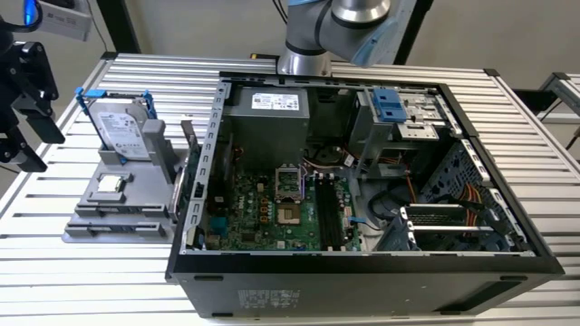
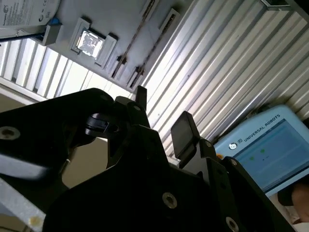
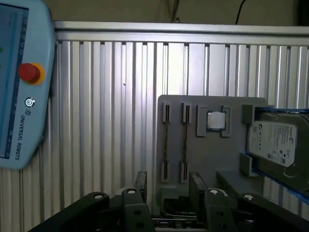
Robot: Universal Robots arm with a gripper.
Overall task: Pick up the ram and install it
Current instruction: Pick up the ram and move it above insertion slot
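**Black gripper (image 3: 168, 178) open before the grey holder (image 3: 212, 159)**

In both wrist views the gripper points down at the holder on the slatted table (image 3: 106, 121), its fingers (image 3: 141, 180) apart and holding nothing. Thin brown strips (image 3: 166, 140) line the holder's two slots. I cannot tell whether either strip is the ram.

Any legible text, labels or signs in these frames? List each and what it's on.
Teach pendant: a line of maker's lettering by a round logo; it is a brand name, so not quoted. Its screen is blurred.
Hard drive: label print too small to read.
Power supply: white label, too small to read.
Computer case: sticker on the outer wall, too small to read.
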